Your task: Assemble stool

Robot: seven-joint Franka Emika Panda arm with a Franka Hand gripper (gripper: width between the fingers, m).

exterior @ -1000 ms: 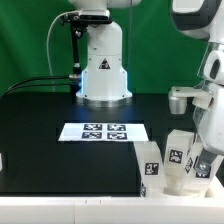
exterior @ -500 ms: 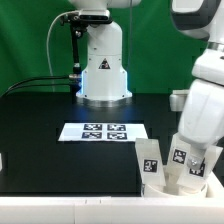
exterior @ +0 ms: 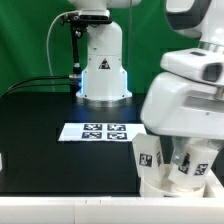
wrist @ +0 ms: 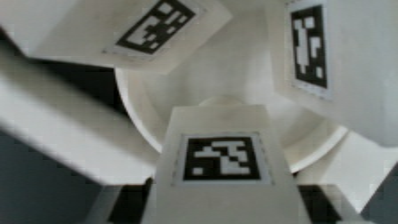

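Arm [exterior: 190, 95] fills the exterior view's right side, wrist lowered over the stool parts at the table's front corner. Gripper [exterior: 190, 160] sits directly above the stool cluster, mostly hidden among the legs in the exterior view; whether the fingers are spread or pinched cannot be told there.

Wrist view: two dark fingertips [wrist: 128, 205] flank a white leg [wrist: 228, 150] with a square tag facing the camera. The fingers stand apart on either side of that leg, close to its sides; actual contact cannot be confirmed.

Round seat [wrist: 143, 95] lies right under the gripper, white curved rim showing behind the centre leg. Two more tagged legs beyond the gripper: one leg [wrist: 169, 28] tilted, another leg [wrist: 317, 50] beside it, both on or over the seat.

Exterior view: stool [exterior: 165, 180] right below the gripper, a tagged leg [exterior: 150, 160] upright on its near side.

Marker board [exterior: 100, 131] lies flat on the black table [exterior: 50, 140], well off to the gripper's side. Robot base [exterior: 103, 65] is behind it, far from the gripper.
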